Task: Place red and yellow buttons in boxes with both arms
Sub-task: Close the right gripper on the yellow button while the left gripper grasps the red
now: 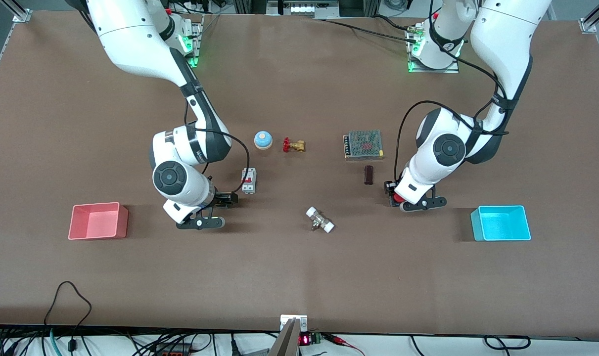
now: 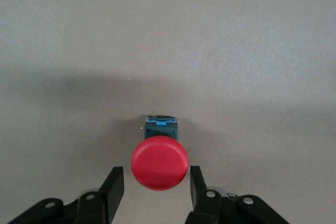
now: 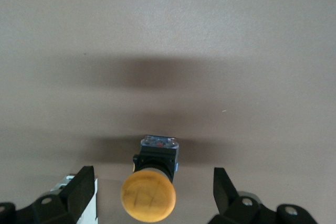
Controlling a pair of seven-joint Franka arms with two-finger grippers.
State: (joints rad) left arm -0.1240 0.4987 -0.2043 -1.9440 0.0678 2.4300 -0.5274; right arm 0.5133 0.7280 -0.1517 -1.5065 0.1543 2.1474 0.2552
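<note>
The red button (image 2: 159, 162) stands on the table with its dark base (image 2: 160, 126), and my left gripper (image 2: 156, 174) is open with one finger on each side of its cap. In the front view the red cap (image 1: 397, 198) shows under the left gripper (image 1: 395, 194). The yellow button (image 3: 148, 198) stands between the wide-open fingers of my right gripper (image 3: 152, 171). In the front view the right gripper (image 1: 221, 200) hides it. The pink-red box (image 1: 99, 221) sits toward the right arm's end of the table. The cyan box (image 1: 500, 223) sits toward the left arm's end.
A white circuit breaker (image 1: 249, 180) stands close beside the right gripper. A blue-and-cream bell (image 1: 263, 139), a brass valve (image 1: 294, 145), a meshed power supply (image 1: 363, 144) and a dark block (image 1: 368, 174) lie mid-table. A white-ended fitting (image 1: 320, 220) lies nearer the camera.
</note>
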